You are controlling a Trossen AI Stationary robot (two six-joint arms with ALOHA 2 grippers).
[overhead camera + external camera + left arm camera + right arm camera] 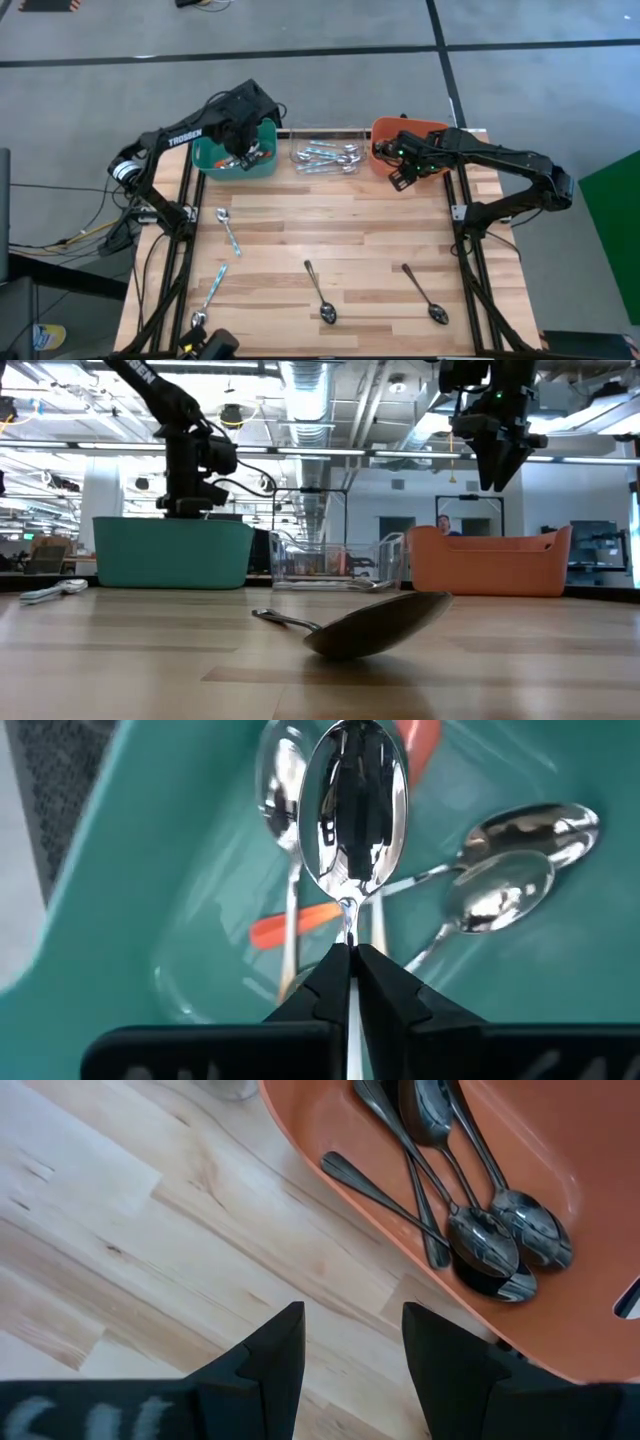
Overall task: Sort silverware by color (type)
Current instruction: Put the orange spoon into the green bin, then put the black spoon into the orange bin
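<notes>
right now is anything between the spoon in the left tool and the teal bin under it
Nothing visible. The left tool, shut on the spoon, holds it over the open teal bin; only spoons already lying inside are below.

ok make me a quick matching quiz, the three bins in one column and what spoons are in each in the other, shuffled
Bins:
1. teal bin
2. clear bin
3. orange bin

Contents:
A. dark spoons
B. teal-blue-handled spoons
C. orange-handled spoons, with the left end effector shut on another spoon above them

Pairs: 1-C, 2-B, 3-A
</notes>
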